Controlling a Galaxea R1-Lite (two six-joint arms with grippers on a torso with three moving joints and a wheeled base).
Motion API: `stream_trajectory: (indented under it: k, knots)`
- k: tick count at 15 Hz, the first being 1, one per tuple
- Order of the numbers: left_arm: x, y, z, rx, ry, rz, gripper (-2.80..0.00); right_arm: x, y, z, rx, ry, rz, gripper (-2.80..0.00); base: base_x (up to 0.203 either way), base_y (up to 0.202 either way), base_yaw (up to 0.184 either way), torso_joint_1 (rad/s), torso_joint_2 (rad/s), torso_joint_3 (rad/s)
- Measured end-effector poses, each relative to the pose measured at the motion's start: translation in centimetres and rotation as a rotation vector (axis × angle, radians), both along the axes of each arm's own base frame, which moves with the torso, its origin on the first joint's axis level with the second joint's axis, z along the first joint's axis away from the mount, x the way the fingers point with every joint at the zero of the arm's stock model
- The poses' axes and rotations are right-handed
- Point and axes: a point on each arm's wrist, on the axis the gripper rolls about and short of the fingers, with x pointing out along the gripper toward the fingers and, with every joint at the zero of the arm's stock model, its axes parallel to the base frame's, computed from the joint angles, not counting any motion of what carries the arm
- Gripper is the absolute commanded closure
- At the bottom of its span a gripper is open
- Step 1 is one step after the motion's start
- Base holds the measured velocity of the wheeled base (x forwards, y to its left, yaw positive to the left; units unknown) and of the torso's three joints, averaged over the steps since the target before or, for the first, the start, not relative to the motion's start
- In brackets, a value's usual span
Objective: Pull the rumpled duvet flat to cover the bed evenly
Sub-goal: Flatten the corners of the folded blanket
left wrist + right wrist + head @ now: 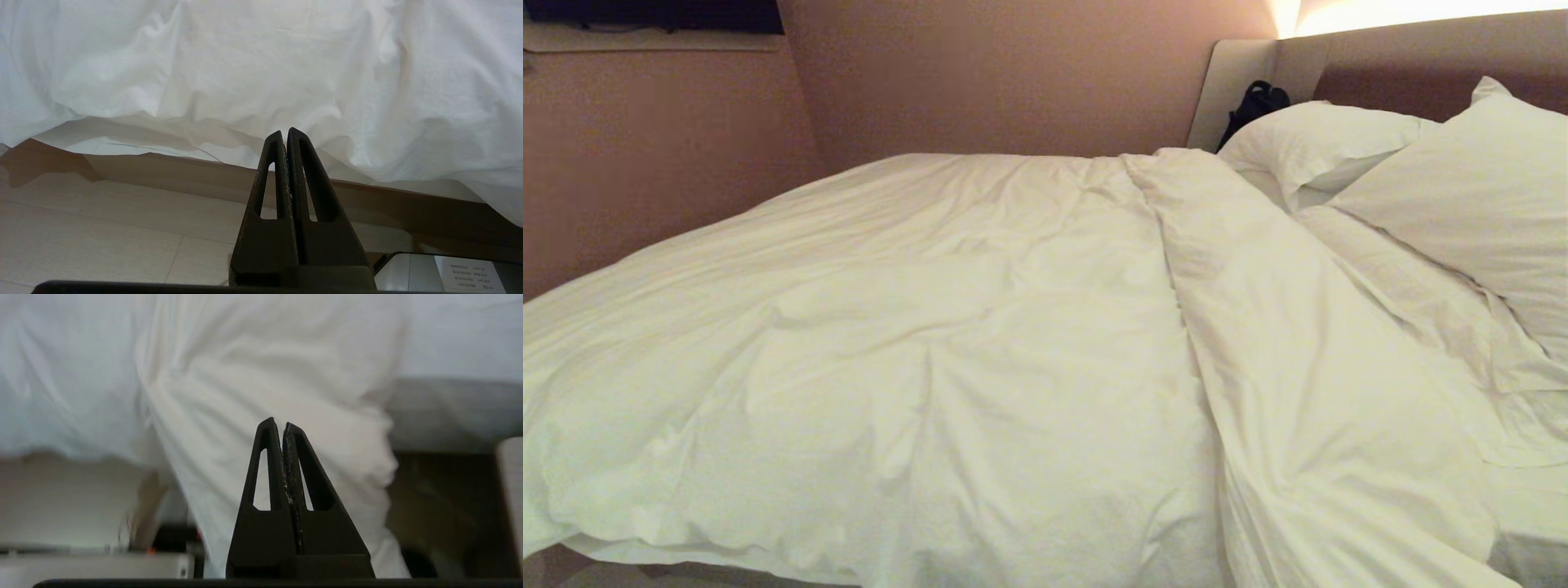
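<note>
The duvet [915, 359] lies over most of the bed [253, 179], folded back at center right of the head frame, so both closed, empty tools, left tool [285, 134] and right tool [278, 425], hang low beside its edge.

Head cam looks down across bed [1421, 73]; both wrist cams sit low, close to duvet [947, 343] edge.

The duvet [915, 351] is lying across the bed [1531, 523], filling the frame's left and centre, its folded edge running beside two pillows [1445, 180] leaning against the headboard [1405, 69] at upper right.
</note>
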Motion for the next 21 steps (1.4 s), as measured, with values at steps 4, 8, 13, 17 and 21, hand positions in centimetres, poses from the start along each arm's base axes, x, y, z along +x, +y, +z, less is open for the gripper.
stream_trajectory:
  k: [4,8,13,17,21]
  knots:
    - [0.0,0.0,0.0,0.000,0.000,0.000,0.00,-3.1,-1.6,-1.2,-0.037,-0.138,-0.249,0.00,0.000,0.000,0.000,0.000,0.00,0.000]
    - [0.0,0.0,0.0,0.000,0.000,0.000,0.00,-4.6,-1.9,-2.9,-0.133,-0.188,-0.444,0.00,0.000,0.000,0.000,0.000,0.00,0.000]
    - [0.0,0.0,0.0,0.002,0.000,0.001,0.00,-5.6,-1.6,-2.5,-0.209,-0.212,-0.614,0.00,0.000,0.000,0.000,0.000,0.00,0.000]
    - [0.0,0.0,0.0,-0.004,0.000,0.001,0.00,-5.0,-1.3,-4.4,-0.262,-0.127,-0.650,0.00,0.000,0.000,0.000,0.000,0.00,0.000]
    - [0.0,0.0,0.0,-0.001,0.001,-0.002,0.00,-5.3,-0.9,-4.0,-0.284,-0.123,-0.768,0.00,0.000,0.000,0.000,0.000,0.00,0.000]
